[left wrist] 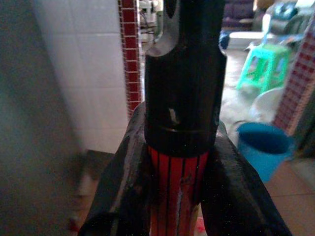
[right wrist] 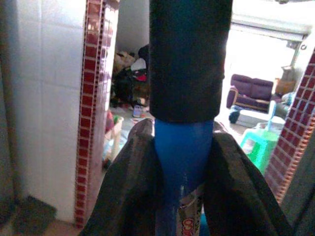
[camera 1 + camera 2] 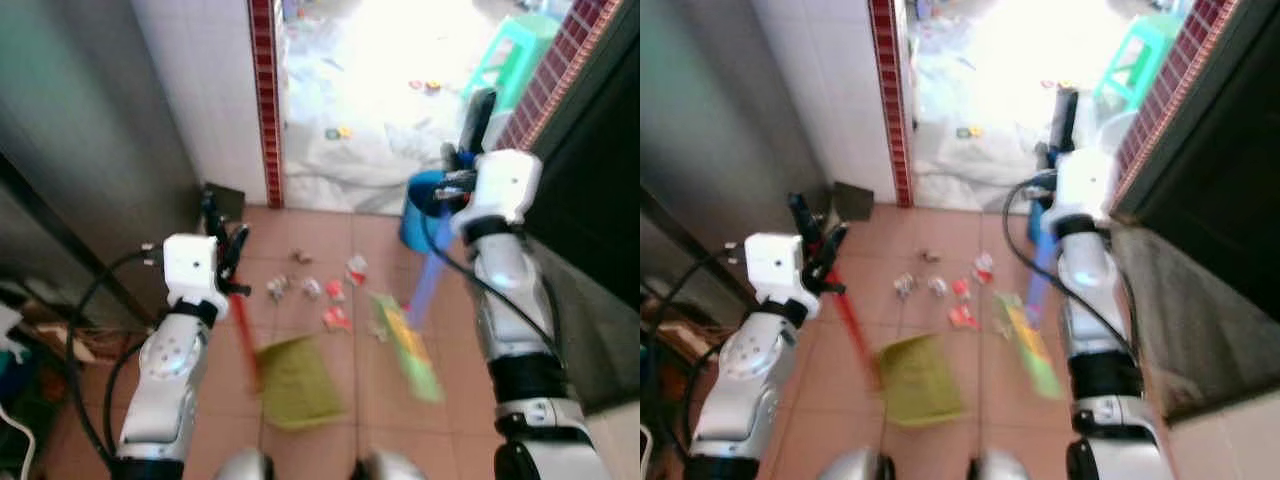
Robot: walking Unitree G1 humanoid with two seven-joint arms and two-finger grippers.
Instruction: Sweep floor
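My left gripper (image 3: 222,243) is shut on the red handle (image 3: 243,330) of a green dustpan (image 3: 298,382) that rests on the tiled floor in front of me. In the left wrist view the red handle (image 1: 177,196) sits clamped between the black fingers (image 1: 123,187). My right gripper (image 3: 470,140) is shut on the blue handle (image 3: 425,280) of a broom, whose green head (image 3: 410,350) touches the floor right of the dustpan. Blue broom handle (image 2: 182,162) fills the right wrist view. Several bits of red and white litter (image 3: 325,295) lie on the tiles beyond the dustpan.
A white tiled wall with a red brick edge (image 3: 265,100) stands on the left of a doorway. A blue bucket (image 3: 418,210) sits by the doorway on the right, with a green stool (image 3: 515,55) beyond. A dark cabinet (image 3: 600,180) lines the right side. Cables (image 3: 95,300) hang left.
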